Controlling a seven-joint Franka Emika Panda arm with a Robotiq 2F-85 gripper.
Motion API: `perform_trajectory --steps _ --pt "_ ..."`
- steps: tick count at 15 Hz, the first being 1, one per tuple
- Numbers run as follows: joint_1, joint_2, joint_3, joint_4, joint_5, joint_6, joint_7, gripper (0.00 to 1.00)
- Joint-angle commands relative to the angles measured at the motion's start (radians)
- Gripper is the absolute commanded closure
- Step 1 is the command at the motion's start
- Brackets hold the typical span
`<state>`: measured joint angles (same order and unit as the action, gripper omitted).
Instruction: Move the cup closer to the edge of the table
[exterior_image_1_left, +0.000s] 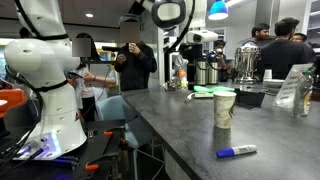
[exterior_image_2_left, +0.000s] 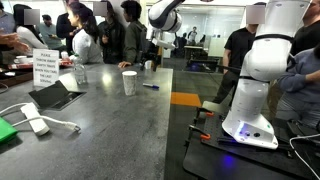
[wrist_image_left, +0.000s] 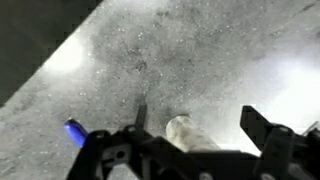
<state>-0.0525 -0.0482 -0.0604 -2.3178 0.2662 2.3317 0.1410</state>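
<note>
One pincer (wrist_image_left: 178, 128), fingers (wrist_image_left: 262, 130) spread wide, holding nothing, touching nothing. One paper cup (wrist_image_left: 192, 134), upright on the grey table (wrist_image_left: 200, 50), stands below the pincer, between its fingers in the wrist view, clear of both. One blue-capped marker (wrist_image_left: 74, 129), flat on the table, beyond one finger.

Saw only part of the cup (wrist_image_left: 186, 131) in the wrist view, grainy and blurred, with the rest lost behind the hand (wrist_image_left: 190, 124). Caught just one blue tip of the marker (wrist_image_left: 72, 129) there. Could not read the cup's print.
</note>
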Motion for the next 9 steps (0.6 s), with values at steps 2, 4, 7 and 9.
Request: perform_trajectory --steps 2,4,7,9 --pt "-0.016 0.121 -0.012 0.109 0.004 0.005 0.029 0.0" --pt "-0.024 0.164 -0.018 0.146 0.003 0.007 0.024 0.0" --pt "-0.033 0.222 -0.018 0.198 0.008 0.019 0.004 0.0" --pt "-0.038 0.248 -0.013 0.223 0.026 0.024 -0.013 0.0"
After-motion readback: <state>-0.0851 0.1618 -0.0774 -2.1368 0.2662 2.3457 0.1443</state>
